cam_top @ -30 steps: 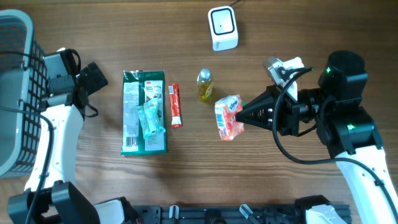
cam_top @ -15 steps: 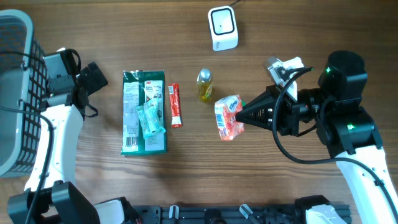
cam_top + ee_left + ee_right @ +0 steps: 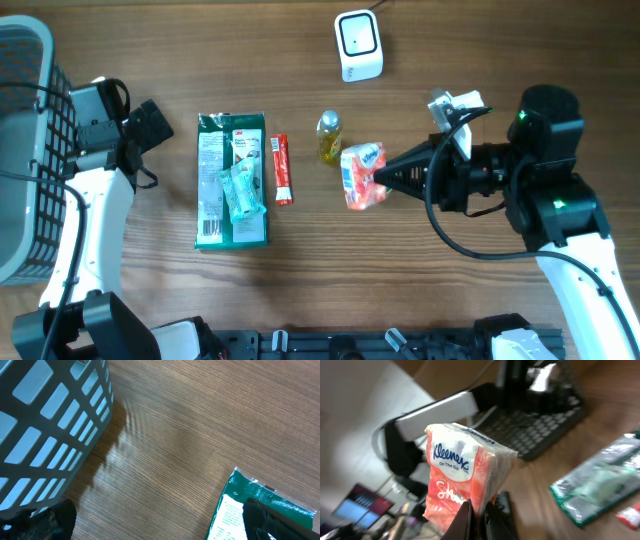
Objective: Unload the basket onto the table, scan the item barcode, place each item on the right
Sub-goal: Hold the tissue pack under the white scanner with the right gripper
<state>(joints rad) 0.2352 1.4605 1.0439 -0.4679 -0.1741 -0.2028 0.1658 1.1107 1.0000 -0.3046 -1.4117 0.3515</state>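
Right hand [image 3: 386, 180] is clamped on 1 edge of the Kleenex pack [image 3: 362, 175], holding it up off the desk [image 3: 500, 40] just beside the yellow bottle [image 3: 329, 137]. My guess is the edge grip leaves the printed faces uncovered for the scanner [image 3: 358, 45], which sits well apart at the far side. Left hand [image 3: 152, 122] is spread wide with nothing in it, between the basket [image 3: 25, 150] and the green packet [image 3: 232, 180], probably just keeping clear.
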